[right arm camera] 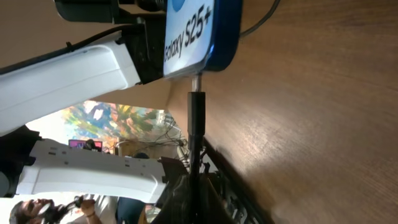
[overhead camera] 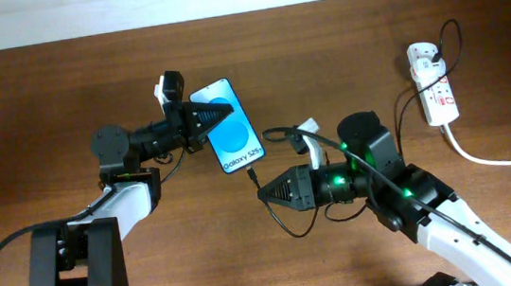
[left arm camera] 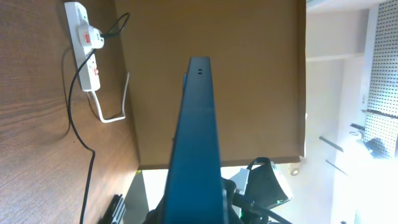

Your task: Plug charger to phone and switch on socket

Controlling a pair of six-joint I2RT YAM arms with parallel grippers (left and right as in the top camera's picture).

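Observation:
The phone (overhead camera: 228, 127) has a bright blue screen and is held off the table, edge-on in the left wrist view (left arm camera: 198, 137). My left gripper (overhead camera: 198, 122) is shut on its upper end. My right gripper (overhead camera: 266, 193) is shut on the charger's black connector (right arm camera: 196, 115), whose metal tip touches the phone's bottom edge (right arm camera: 205, 37). The thin black cable (overhead camera: 287, 218) loops under the right arm and runs to the white socket (overhead camera: 433, 83) at the far right, which also shows in the left wrist view (left arm camera: 84, 43).
A thick white cord (overhead camera: 500, 159) runs from the socket off the right edge. A plug sits in the socket's top outlet (overhead camera: 420, 52). The brown table's far edge runs along the top of the overhead view.

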